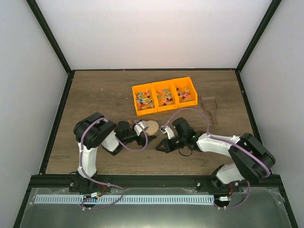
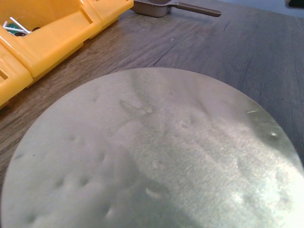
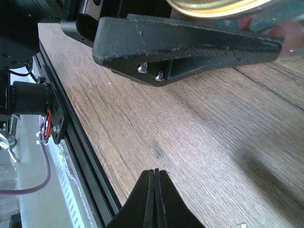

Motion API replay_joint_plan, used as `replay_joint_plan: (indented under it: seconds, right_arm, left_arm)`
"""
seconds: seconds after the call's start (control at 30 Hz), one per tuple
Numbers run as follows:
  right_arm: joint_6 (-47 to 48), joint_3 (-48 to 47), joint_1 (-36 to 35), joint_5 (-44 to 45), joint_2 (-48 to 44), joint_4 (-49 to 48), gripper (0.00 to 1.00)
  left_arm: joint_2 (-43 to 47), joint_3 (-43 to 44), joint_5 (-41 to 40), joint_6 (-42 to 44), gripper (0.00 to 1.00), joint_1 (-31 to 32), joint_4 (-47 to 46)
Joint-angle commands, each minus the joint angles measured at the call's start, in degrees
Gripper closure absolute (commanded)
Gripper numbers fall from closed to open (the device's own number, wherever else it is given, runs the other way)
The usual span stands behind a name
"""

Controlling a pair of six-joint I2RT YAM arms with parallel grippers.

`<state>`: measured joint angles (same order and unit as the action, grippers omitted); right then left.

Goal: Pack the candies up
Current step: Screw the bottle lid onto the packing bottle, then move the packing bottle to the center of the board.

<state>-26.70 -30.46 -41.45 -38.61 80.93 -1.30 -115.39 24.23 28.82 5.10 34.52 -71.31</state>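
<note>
Nearest, right gripper (image 3: 155, 176) is hovering low over the table (image 1: 95, 99) by the front edge, fingers pressing together on nothing; left gripper (image 1: 143, 130) is sitting just left of it, jaws standing wide, with the round cream lid (image 1: 151, 127) right at its tips and filling its wrist view, cannot tell if it is clamping the lid or only bracketing it. Farther back the candies (image 1: 165, 97) are lying in the three orange bins (image 1: 146, 112), none in either pincer; brown scoop (image 1: 209, 104) is lying just right of the bins. Judging the candies tiny, light, loose and slick in their wrappers, so pinching single ones is looking fiddly; taking the scoop by its handle and shovelling is looking safer
</note>
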Motion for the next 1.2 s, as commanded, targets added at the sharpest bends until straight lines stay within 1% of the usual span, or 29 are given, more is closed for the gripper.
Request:
replay_joint_plan:
  seconds: [0.0, 0.13, 0.33, 0.43, 0.57, 0.6, 0.63, 0.87, 0.93, 1.03, 1.17]
  right_arm:
    - [0.92, -1.54, 0.35, 0.71, -2.86, 5.05, 0.99]
    - [3.27, -4.39, 2.32, 3.57, -3.64, 8.53, 0.99]
    - [6.8, -8.8, 7.11, 12.24, -5.82, 13.01, 0.99]
    - [8.69, -10.31, 10.27, 12.89, -5.78, 14.03, 0.99]
    - [9.92, -11.92, 13.04, 13.65, -5.31, 14.7, 0.99]
    - [10.11, -12.25, 13.61, 13.79, -5.17, 14.74, 0.99]
    - [10.2, -12.45, 14.28, 13.8, -5.02, 14.57, 0.99]
    - [10.19, -13.8, 16.27, 13.37, -3.21, 12.85, 0.98]
    - [10.02, -14.31, 16.69, 13.85, -2.78, 12.58, 0.96]
    - [9.94, -15.28, 17.09, 14.25, -1.99, 11.84, 0.94]
    - [10.21, -17.47, 17.26, 12.43, 0.38, 9.89, 0.77]
  left_arm:
    - [-2.07, -0.84, -2.14, -2.16, 0.16, -0.28, 6.95]
    - [-1.66, -1.01, -2.19, -1.94, 0.16, -0.33, 6.97]
    - [1.7, -1.2, -2.14, -0.5, 0.16, -0.33, 9.26]
    - [2.76, -1.14, -2.36, 0.29, 0.15, -0.33, 10.56]
    - [3.61, -1.09, -2.71, 0.13, 0.09, -0.33, 11.87]
    - [4.09, -1.23, -2.93, 0.5, 0.01, -0.33, 12.32]
    - [4.88, -1.28, -3.09, 0.91, 0.0, -0.33, 12.98]
    - [10.11, -2.73, -3.94, 2.26, 0.0, -0.36, 16.2]
    - [13.07, -3.47, -4.49, 2.85, 0.0, -0.33, 17.5]
    - [18.36, -3.64, -4.91, 4.5, 0.0, -0.33, 23.31]
    - [25.55, -3.75, -5.36, 5.41, 0.0, -0.33, 30.62]
